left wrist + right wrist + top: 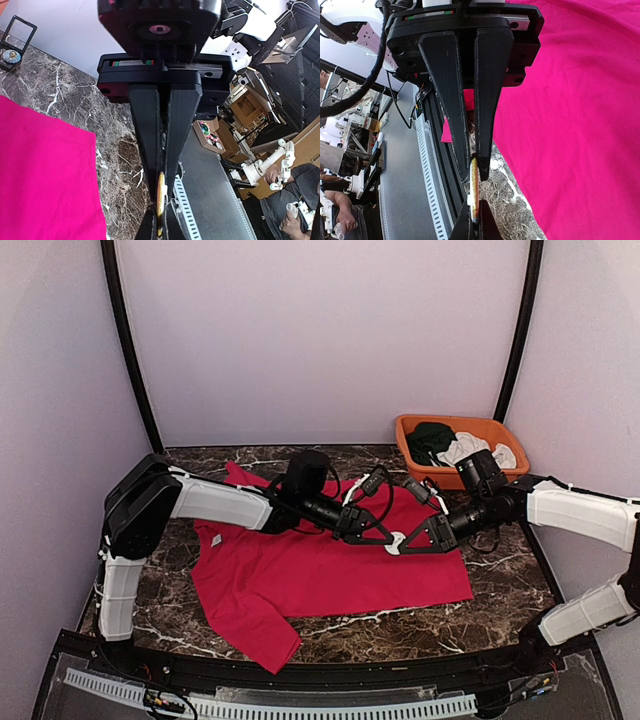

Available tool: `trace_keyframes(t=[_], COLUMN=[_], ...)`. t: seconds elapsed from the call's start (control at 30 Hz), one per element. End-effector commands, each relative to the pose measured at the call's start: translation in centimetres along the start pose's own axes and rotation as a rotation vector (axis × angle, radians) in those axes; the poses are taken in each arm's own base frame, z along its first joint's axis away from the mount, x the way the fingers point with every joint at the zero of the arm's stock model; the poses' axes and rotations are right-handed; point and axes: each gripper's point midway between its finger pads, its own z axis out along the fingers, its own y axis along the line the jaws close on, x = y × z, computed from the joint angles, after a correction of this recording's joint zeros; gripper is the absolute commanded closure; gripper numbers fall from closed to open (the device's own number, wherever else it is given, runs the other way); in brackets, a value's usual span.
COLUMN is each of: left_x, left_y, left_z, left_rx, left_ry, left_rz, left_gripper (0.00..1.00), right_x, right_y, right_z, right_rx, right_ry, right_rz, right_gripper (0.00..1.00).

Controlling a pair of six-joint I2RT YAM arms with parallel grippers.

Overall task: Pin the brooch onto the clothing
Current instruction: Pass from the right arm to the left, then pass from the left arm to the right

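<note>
**Status.** The brooch (pixel 474 196) is off the cloth. It shows edge-on as a thin yellowish disc, pinched from opposite sides at the meeting tips of both arms. The left gripper (pixel 161 192) is closed to a narrow slit with the disc's rim between its tips. The right gripper (pixel 474 175) is closed on it likewise. In the overhead view this meeting point hangs over the right half of the shirt (pixel 330 580). The shirt lies spread across the middle of the tabletop (pixel 500 580), one sleeve trailing toward the near edge. The pin and clasp cannot be made out.

**Step in hand (judgement).** This looks like a two-sided hold to steady the brooch or free its pin before lowering.
- One gripper should carry the disc and the other should work, because opposed pulling could twist it out of both.
- Lower onto flat, single-layer cloth, away from the folded sleeve.
- Enter the pin at a shallow angle so that it catches the fabric and not the tabletop beneath.
- Release only once the clasp is seated.

**Containers.** An orange basket (pixel 455 420) stands at the far right corner. It holds a dark green garment (pixel 432 438) and a white garment (pixel 468 448), both bunched, and neither is wanted here.
</note>
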Motion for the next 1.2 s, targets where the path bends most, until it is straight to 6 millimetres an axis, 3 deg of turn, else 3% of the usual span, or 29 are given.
trace_keyframes(t=[0.0, 0.1, 0.33, 0.63, 0.8, 0.93, 1.17], left_x=[-0.8, -1.2, -3.7, -5.7, -5.8, -6.0, -6.3], left_y=[-0.2, -0.1, -0.9, -3.1, -3.7, -4.3, -5.0], left_z=[0.1, -0.1, -1.8, -4.7, -5.9, -5.7, -5.5], left_rx=[-0.01, -0.015, -0.01, -0.012, -0.082, -0.098, -0.079], left_ry=[-0.014, -0.038, -0.256, -0.523, -0.625, -0.655, -0.673], left_rz=[0.021, 0.019, 0.057, 0.102, 0.135, 0.158, 0.171], left_gripper=[0.99, 0.99, 0.99, 0.99, 0.99, 0.99, 0.99], right_x=[-0.7, -0.8, -2.9, -6.5, -6.8, -6.7, -6.9], right_y=[1.2, 1.1, 2.3, 2.1, 0.9, 0.0, 0.4], right_z=[-0.1, -0.2, -1.2, -5.4, -5.8, -4.8, -3.9], right_rx=[-0.036, -0.031, -0.024, 0.09, 0.078, 0.041, -0.052], right_ry=[-0.012, -0.017, -0.129, -0.503, -0.642, -0.64, -0.665], right_rz=[-0.044, -0.042, -0.09, -0.131, -0.071, -0.054, -0.091], right_gripper=[1.0, 1.0, 0.7, 0.47, 0.46, 0.47, 0.53])
